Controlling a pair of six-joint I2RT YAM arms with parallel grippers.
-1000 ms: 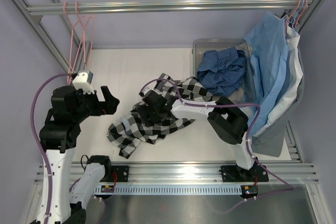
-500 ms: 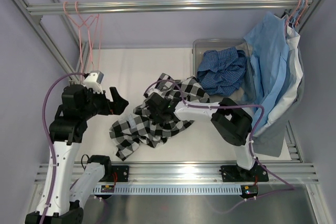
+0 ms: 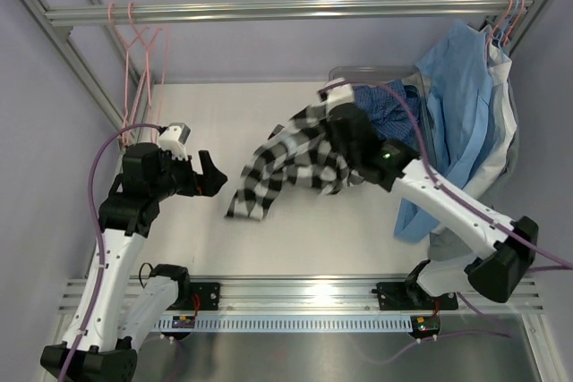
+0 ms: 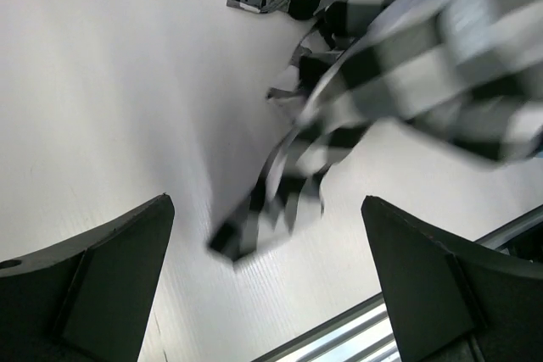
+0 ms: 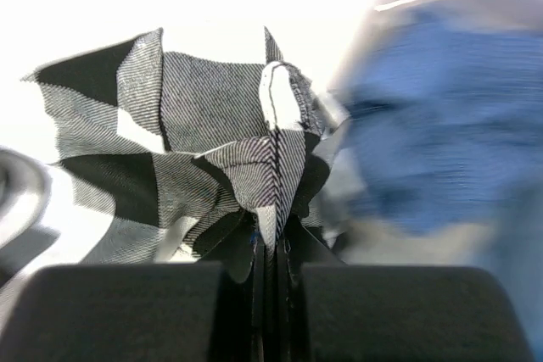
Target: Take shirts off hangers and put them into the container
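Top looks down; wrist cameras close; all share checked shirt (image 3: 288,162).

White counter (image 3: 313,239) at ctr, matte, evenly lit, soft shadows only. Pale lavender walls: back wall (image 3: 295,51) at 12, side wall (image 3: 36,131) at 9, another (image 3: 555,114) at 3. Alu bar (image 3: 286,11) runs L-R at 12; diagonal alu strut (image 3: 54,42) at 10. Alu rails (image 3: 304,288) along counter's near edge at 6, w/ slotted strip (image 3: 304,322) and brushed steel sheet (image 3: 304,355) below.
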